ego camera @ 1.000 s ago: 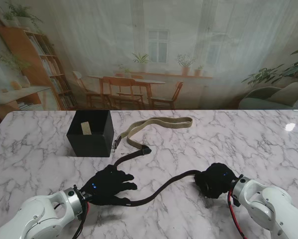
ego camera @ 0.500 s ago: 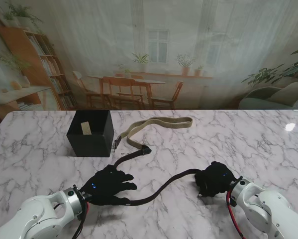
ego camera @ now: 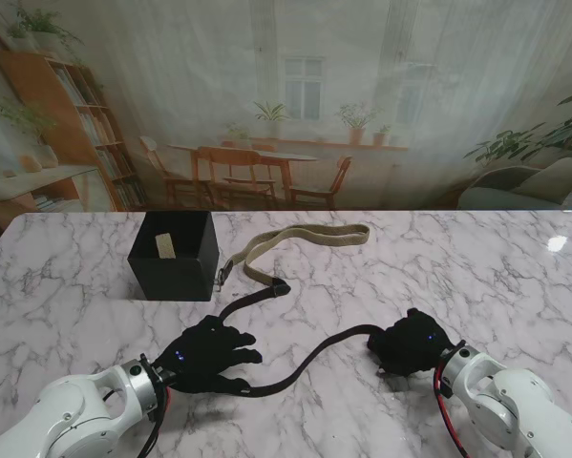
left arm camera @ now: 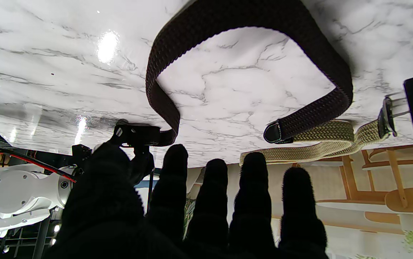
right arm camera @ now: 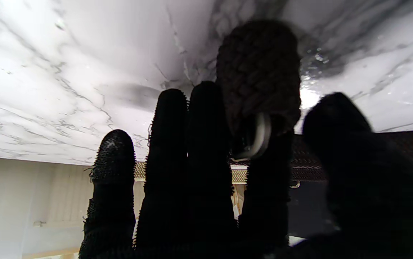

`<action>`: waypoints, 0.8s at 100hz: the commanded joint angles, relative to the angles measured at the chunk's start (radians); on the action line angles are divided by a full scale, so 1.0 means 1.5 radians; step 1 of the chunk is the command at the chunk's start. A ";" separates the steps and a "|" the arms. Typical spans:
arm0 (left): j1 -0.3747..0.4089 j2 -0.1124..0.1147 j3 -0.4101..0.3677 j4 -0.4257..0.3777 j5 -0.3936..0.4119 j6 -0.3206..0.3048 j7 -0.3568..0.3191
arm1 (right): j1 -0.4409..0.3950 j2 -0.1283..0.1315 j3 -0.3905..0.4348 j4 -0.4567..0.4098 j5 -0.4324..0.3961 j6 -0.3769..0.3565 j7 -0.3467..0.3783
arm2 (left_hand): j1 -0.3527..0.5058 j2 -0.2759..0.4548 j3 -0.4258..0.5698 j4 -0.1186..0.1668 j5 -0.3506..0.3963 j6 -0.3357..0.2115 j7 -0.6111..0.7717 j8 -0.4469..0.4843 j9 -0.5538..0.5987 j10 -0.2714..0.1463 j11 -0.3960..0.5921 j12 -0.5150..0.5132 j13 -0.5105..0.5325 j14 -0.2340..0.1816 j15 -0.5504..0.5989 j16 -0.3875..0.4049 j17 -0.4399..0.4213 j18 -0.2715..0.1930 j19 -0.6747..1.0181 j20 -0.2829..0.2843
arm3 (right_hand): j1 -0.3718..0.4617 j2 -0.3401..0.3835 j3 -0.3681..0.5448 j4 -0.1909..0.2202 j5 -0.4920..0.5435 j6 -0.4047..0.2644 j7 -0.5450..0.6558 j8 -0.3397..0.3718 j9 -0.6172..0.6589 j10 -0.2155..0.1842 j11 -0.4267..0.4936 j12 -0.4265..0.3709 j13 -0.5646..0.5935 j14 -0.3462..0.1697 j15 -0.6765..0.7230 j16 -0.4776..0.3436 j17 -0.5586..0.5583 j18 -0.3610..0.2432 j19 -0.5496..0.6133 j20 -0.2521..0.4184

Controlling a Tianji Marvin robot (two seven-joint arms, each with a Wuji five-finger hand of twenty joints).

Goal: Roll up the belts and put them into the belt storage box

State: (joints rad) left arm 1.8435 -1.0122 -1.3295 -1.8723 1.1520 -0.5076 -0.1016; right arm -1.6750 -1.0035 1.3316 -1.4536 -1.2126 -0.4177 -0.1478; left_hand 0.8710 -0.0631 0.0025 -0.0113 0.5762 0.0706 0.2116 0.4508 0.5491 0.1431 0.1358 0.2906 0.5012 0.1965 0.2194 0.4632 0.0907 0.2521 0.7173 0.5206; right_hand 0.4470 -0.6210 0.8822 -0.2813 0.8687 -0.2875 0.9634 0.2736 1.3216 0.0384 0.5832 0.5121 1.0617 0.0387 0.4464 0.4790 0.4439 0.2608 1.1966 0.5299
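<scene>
Sliding toward the box (ego camera: 173,254), the right hand (ego camera: 412,343) grips the dark belt (ego camera: 305,364); the left hand (ego camera: 207,357) hovers, fingers spread, above the marble table (ego camera: 476,267).

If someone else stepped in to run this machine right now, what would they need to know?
Right hand: shut on the dark belt, at its buckle end.
Left hand: open, fingers spread, held above the same belt.
Tan belt: lying unrolled beside the black storage box, the dark belt's tip lying across it.
Done: no belt rolled or boxed yet.
Left: roll both belts and put them in the box.
</scene>
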 commanded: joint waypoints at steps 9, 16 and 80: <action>0.002 -0.001 0.000 0.000 0.000 0.001 -0.008 | -0.003 -0.001 -0.003 0.003 -0.002 0.002 0.003 | -0.004 0.025 -0.017 -0.001 0.006 0.008 0.005 0.002 0.013 0.005 0.009 0.008 -0.012 0.008 0.010 0.005 -0.011 0.024 -0.020 0.001 | -0.073 0.011 0.005 0.089 0.019 0.166 -0.127 0.126 0.021 -0.036 -0.012 -0.018 0.018 -0.031 0.032 0.008 0.011 -0.011 0.009 0.003; 0.002 -0.001 0.000 0.000 0.000 0.001 -0.008 | -0.003 -0.001 0.000 0.000 -0.001 -0.004 0.012 | -0.004 0.026 -0.017 -0.001 0.006 0.007 0.005 0.002 0.013 0.005 0.009 0.008 -0.012 0.007 0.010 0.005 -0.011 0.024 -0.020 0.001 | -0.084 0.005 -0.019 0.092 -0.009 0.197 -0.151 0.122 0.023 -0.050 -0.043 -0.039 0.020 -0.047 0.022 0.001 0.014 -0.021 0.010 0.000; 0.000 -0.001 0.000 0.002 -0.001 -0.001 -0.008 | -0.034 0.008 0.048 -0.082 -0.006 -0.034 0.180 | -0.004 0.026 -0.017 -0.001 0.006 0.008 0.005 0.002 0.014 0.005 0.009 0.008 -0.012 0.008 0.010 0.005 -0.011 0.024 -0.020 0.001 | 0.089 -0.138 0.337 0.067 -0.150 0.245 -0.152 0.163 -0.033 -0.120 -0.156 -0.149 -0.042 -0.129 -0.067 -0.110 -0.021 -0.054 -0.043 -0.017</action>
State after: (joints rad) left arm 1.8431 -1.0123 -1.3321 -1.8716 1.1532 -0.5079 -0.0983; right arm -1.7292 -0.9890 1.4165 -1.6081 -1.2447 -0.4864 0.1313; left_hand 0.8710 -0.0631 0.0025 -0.0113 0.5762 0.0706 0.2123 0.4508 0.5492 0.1431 0.1358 0.2907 0.5012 0.1965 0.2194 0.4632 0.0908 0.2522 0.7173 0.5206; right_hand 0.5245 -0.7732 1.3370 -0.1229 0.5639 0.0602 0.6158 0.4661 1.2290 -0.0825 0.3419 0.2578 0.9697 -0.0966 0.3108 0.3086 0.4076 0.1928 1.1140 0.5094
